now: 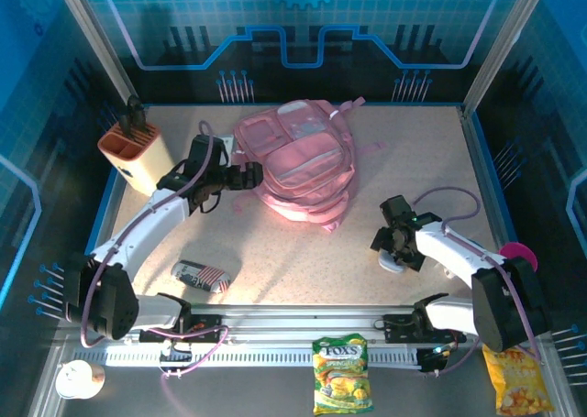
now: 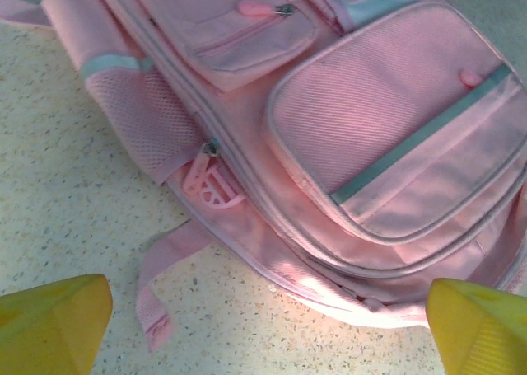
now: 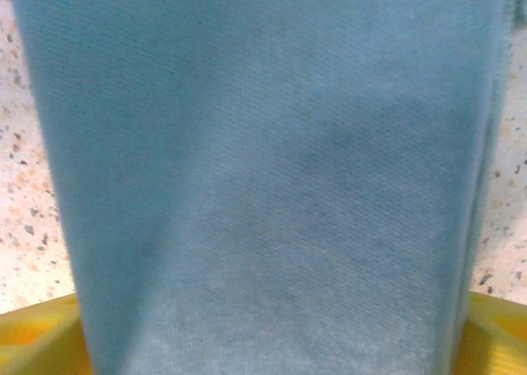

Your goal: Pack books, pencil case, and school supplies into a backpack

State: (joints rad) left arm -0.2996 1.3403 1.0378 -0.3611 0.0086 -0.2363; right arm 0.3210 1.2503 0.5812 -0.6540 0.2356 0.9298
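The pink backpack [image 1: 298,160] lies flat at the middle of the table [image 1: 275,252], front pockets up. The left gripper [image 1: 249,174] hovers just beside its left edge. In the left wrist view the backpack [image 2: 329,144] lies just ahead of that gripper [image 2: 263,342], whose yellow fingertips [image 2: 49,325] are released, spread far apart and holding nothing. The striped pencil case [image 1: 200,275] lies on its own near the front rail, well apart from both grippers and from the backpack. On the right, the right gripper [image 1: 400,250] points down over a small pale thing [image 1: 393,268] on the table. Close up, this is a blue-grey cloth-textured thing [image 3: 263,169] that spans the whole gap between the widely spread yellow fingers [image 3: 33,334] of the right gripper [image 3: 263,342]. Whether the pads press on it I cannot tell. The only readable writing is "FOX'S" on a green-and-yellow sweet bag [image 1: 341,373] in front of the rail. The print on the orange snack bag [image 1: 518,380] and on the backpack's pale blue patch [image 2: 210,185] is too small to read. The left arm stretches diagonally from its base towards the backpack. The right arm is folded, its elbow bent and its wrist turned down. A beige holder with an orange top [image 1: 136,151] stands at the far left.
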